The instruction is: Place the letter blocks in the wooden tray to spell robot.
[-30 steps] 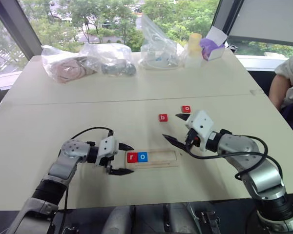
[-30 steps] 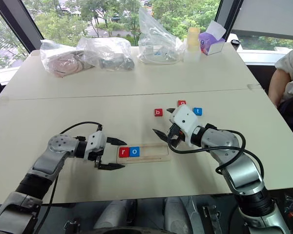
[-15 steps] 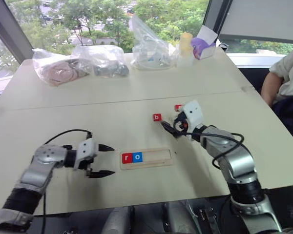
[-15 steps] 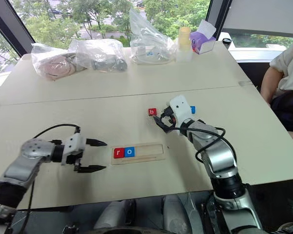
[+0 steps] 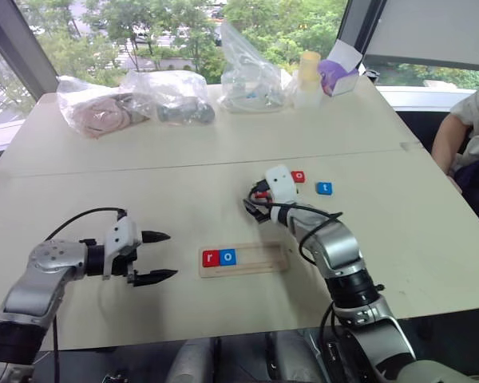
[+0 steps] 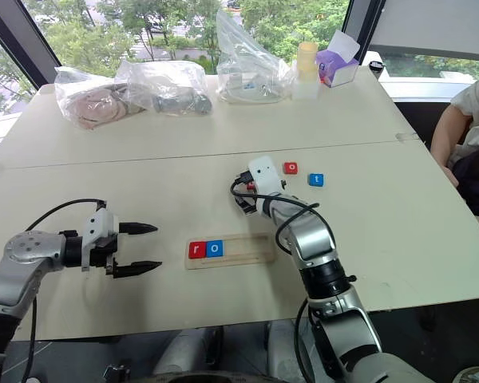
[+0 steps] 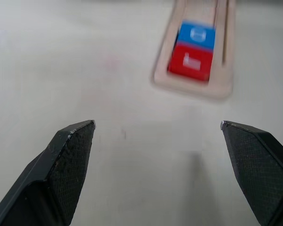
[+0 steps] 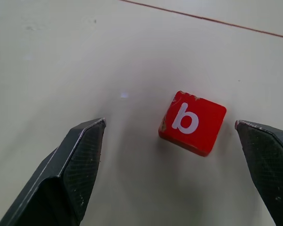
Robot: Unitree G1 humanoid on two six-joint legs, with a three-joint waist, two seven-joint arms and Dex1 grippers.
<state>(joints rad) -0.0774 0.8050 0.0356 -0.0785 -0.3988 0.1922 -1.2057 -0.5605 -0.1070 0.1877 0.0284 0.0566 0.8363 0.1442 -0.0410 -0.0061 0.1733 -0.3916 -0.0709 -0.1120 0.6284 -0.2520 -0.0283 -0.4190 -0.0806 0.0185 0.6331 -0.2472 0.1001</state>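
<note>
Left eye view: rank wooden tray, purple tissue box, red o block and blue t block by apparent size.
1. wooden tray
2. purple tissue box, though it sits farther from the camera, so it looks smaller than it is
3. red o block and blue t block: look alike, no ranking

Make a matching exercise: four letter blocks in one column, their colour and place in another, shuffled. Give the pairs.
Blocks:
1. r block
2. b block
3. t block
4. o block in the wooden tray

Descriptions:
A. blue, loose on the table
B. red, at the tray's end
C. blue, second in the tray
D. red, on the table between the open fingers of the right tool

Pairs: 1-B, 2-D, 3-A, 4-C
</note>
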